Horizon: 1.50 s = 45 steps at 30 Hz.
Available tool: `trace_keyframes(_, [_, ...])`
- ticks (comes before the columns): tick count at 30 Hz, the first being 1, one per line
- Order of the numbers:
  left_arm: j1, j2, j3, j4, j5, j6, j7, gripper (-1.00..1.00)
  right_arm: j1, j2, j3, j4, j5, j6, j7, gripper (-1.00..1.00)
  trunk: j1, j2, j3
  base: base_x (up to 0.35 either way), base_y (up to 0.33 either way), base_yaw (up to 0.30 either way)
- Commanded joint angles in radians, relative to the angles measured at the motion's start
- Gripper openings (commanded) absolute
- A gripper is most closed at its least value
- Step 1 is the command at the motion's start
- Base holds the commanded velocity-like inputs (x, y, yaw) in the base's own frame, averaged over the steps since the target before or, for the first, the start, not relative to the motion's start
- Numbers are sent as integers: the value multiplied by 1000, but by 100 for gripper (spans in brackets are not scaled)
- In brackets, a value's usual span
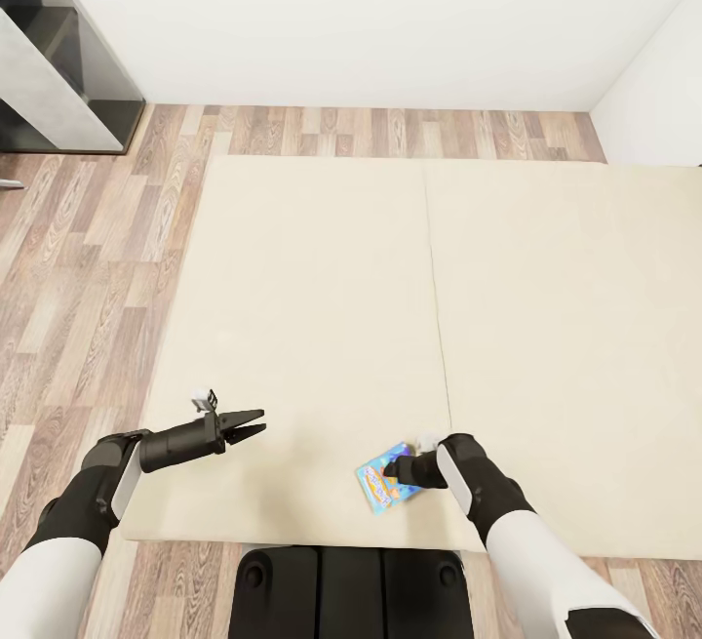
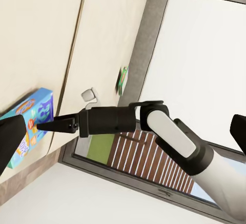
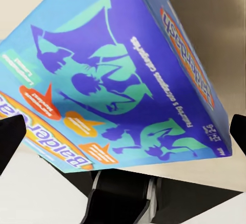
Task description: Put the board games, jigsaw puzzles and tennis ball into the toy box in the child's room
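Blue board game (image 1: 387, 487) lies flat on the bed (image 1: 322, 327), near its front edge by the seam between the two pads. Right gripper (image 1: 392, 469) is down on the box; whether it's clamped can't be told. Left gripper (image 1: 252, 424) hovers over the bed well to the left, fingers parted, empty. A second board game (image 2: 123, 80) sits at the bed's far edge.

Blue board game (image 3: 123, 75) – side lettering inverted, not clearly readable.

A blue board game (image 1: 387, 490) lies flat near the bed's (image 1: 322, 327) front edge; a white-and-green game (image 2: 123, 80) sits far across it.
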Motion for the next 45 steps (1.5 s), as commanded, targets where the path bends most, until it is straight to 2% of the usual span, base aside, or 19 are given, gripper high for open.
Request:
trace_keyframes(1, [0,0,0,0,1,11,-3,100,0,1,0,-1,-5,5,-1,100,1,-1,-1,0,0,0])
trace_keyframes(22, [0,0,0,0,1,11,-3,100,0,12,-1,-2,-8,3,4,100,1,-1,-1,0,0,0])
trace_keyframes(31, [0,0,0,0,1,11,-3,100,0,13,-1,-4,-7,-1,81,100,1,-1,-1,0,0,0])
trace_keyframes(45, [0,0,0,0,1,11,-3,100,0,13,-2,-8,-7,-3,96,100,1,-1,-1,0,0,0])
